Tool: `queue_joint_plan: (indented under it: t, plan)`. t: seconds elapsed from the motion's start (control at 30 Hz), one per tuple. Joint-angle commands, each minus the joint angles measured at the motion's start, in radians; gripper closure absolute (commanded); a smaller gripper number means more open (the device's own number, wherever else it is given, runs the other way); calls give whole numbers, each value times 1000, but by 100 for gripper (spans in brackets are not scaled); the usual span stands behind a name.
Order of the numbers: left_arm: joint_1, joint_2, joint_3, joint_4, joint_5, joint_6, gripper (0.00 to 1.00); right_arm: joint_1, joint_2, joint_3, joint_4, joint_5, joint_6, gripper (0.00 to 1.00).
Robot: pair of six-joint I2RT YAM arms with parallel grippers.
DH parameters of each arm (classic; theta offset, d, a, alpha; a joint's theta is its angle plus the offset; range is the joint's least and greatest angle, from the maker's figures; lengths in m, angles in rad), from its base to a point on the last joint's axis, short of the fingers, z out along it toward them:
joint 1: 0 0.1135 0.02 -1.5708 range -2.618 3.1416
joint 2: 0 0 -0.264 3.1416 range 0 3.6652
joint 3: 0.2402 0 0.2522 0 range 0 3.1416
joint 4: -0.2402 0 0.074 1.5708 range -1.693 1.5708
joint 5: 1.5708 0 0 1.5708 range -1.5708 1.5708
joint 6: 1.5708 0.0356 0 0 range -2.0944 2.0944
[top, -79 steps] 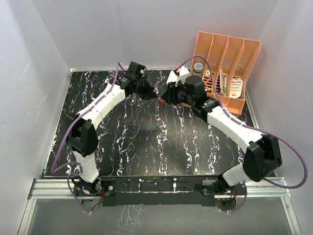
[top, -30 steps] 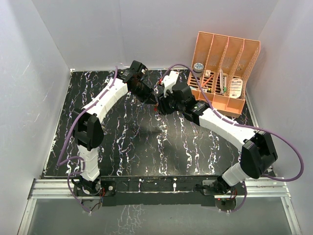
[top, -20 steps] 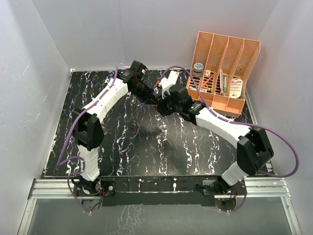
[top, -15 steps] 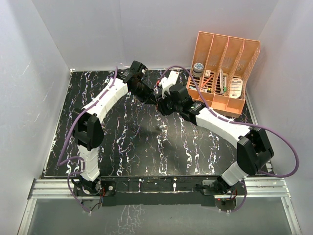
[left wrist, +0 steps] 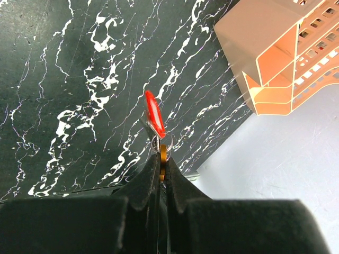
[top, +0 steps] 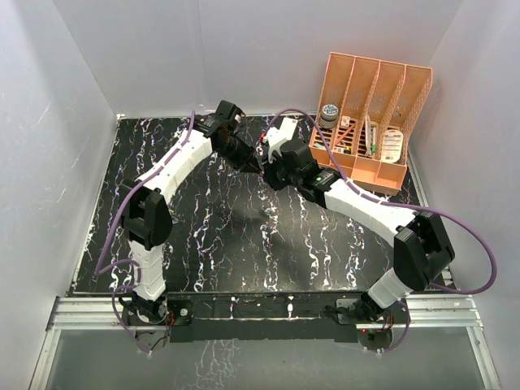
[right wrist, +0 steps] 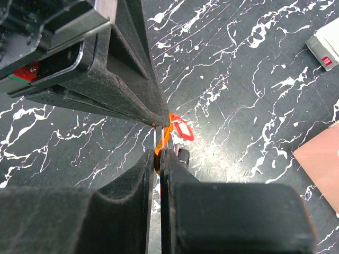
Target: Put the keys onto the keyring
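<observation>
Both grippers meet above the table at the back middle. My left gripper (left wrist: 160,161) is shut on the thin orange-gold keyring (left wrist: 163,154), which stands edge-on between its fingertips. A key with a red plastic head (left wrist: 154,114) hangs off the ring's far end by a small silver loop. My right gripper (right wrist: 159,153) is shut on the same keyring (right wrist: 165,135), tip to tip with the left fingers (right wrist: 122,79). The red key head (right wrist: 181,128) shows just beyond. In the top view the left gripper (top: 250,160) and right gripper (top: 266,166) touch, hiding ring and key.
The large orange slotted file rack (top: 374,114) stands at the back right, holding several items; its corner shows in the left wrist view (left wrist: 275,58). A white rectangular box (right wrist: 326,45) lies on the black marbled table (top: 219,236). White walls enclose the table.
My right arm has swung left and a little toward the front until its fingertips meet the left gripper's. The left arm shifted slightly right early on and has held still since.
</observation>
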Motion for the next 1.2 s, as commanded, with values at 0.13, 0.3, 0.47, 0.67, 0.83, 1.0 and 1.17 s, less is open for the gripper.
queue_joint_plan:
  t: [0.13,0.3,0.47,0.67,0.83,1.0,1.17]
  plan:
    - [12,-9,7,7,100,-3,100,6,-23,-6,67,37,-15,100]
    - [17,-13,-13,32,112,1,99,7,-31,-16,74,40,-13,100]
    - [33,-27,-51,67,118,3,92,7,-38,-13,74,47,-9,100]
    - [60,-48,-96,96,118,15,79,7,-36,3,49,46,7,100]
    - [95,-74,-119,97,106,27,75,7,-33,14,32,40,20,100]
    - [132,-125,-142,84,60,36,75,0,-28,57,7,37,61,100]
    - [171,-225,-205,93,-43,56,75,-32,-2,174,-54,-32,106,100]
